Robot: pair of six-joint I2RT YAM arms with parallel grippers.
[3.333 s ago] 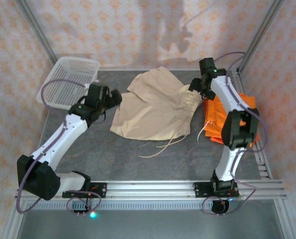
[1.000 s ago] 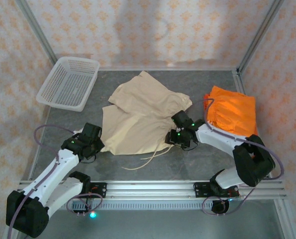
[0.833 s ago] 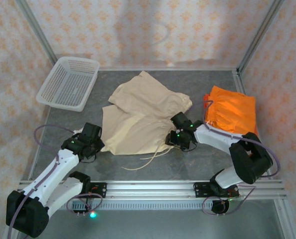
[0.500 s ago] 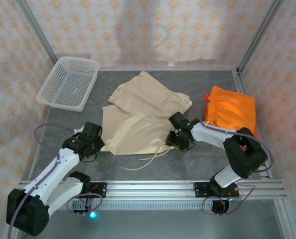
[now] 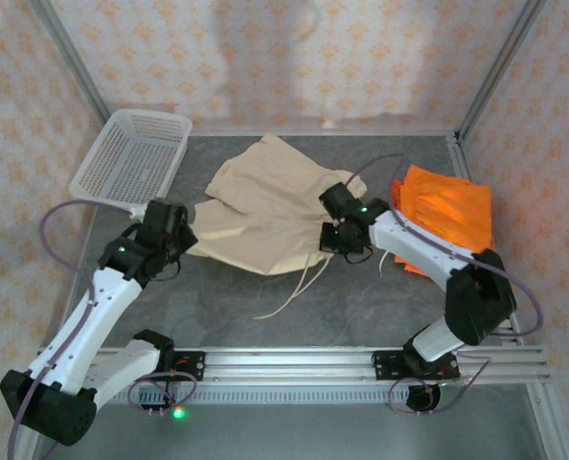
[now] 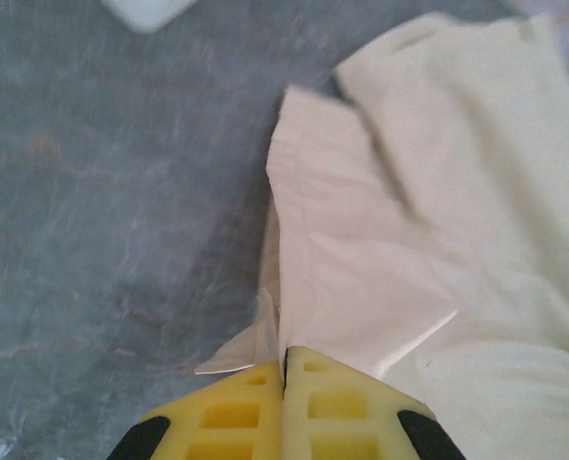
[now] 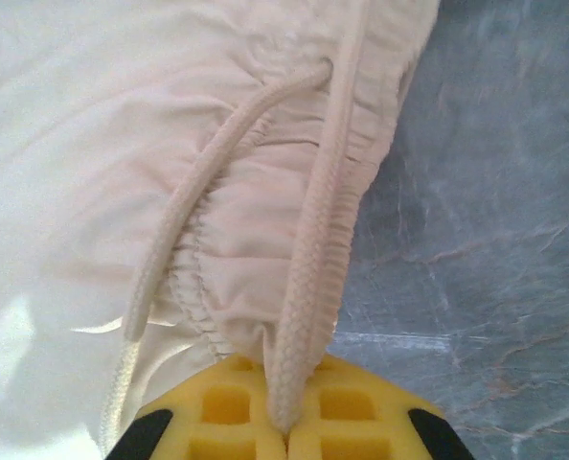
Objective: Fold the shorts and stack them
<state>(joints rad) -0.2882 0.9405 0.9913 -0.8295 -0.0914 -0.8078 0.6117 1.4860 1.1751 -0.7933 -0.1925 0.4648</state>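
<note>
The right claw (image 7: 286, 433) is closed tight on the gathered waistband of the cream-beige cloth shorts (image 5: 265, 206), and one thick cord of the woven drawstring (image 7: 308, 287) is caught between its yellow pads too. The left claw (image 6: 284, 372) is also closed, and it pinches a thin edge of the same shorts at their left side. The shorts lie spread in the middle of the grey stone-pattern table (image 5: 361, 307), between the white plastic mesh basket (image 5: 131, 158) at the far left and the bright orange folded shorts (image 5: 447, 216) at the right. The main danger is probably an uneven fold: the left grip has very little cloth and may slip when both arms pull. The pinched cord could drag the waistband crooked, and the loose cord end on the near side may get trapped under the fold.
</note>
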